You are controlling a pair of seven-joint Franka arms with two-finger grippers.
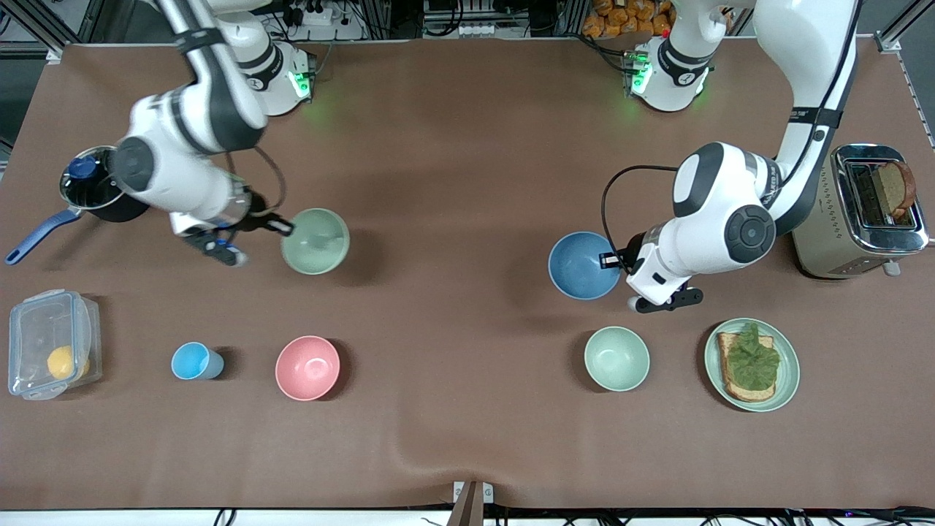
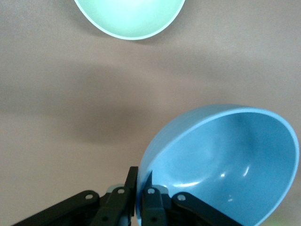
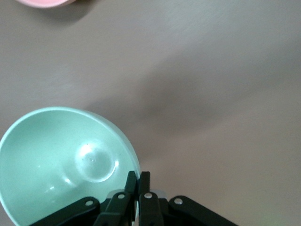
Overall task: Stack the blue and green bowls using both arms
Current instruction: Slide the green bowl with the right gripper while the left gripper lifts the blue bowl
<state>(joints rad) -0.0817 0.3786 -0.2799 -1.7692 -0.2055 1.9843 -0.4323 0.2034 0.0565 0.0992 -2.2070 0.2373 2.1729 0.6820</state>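
Brown cloth covers the table (image 1: 467,146) from end to end, and both arms are at work over it. Left gripper (image 1: 616,261) is clamped on the rim of the blue bowl (image 1: 583,264), one finger inside and one outside, the bowl tilted and held above the cloth toward the left arm's end. Below it, nearer the front camera, sits the mint-green bowl (image 1: 616,358), with a plate (image 1: 785,380) of toast and lettuce beside it and a toaster (image 1: 818,241) at the table's edge. Right gripper (image 1: 283,227) pinches the rim of the green bowl (image 1: 315,241), also tipped, toward the right arm's end. Nearer the front camera rest the pink bowl (image 1: 307,367), a light-blue cup (image 1: 194,361) and a clear box (image 1: 50,343).
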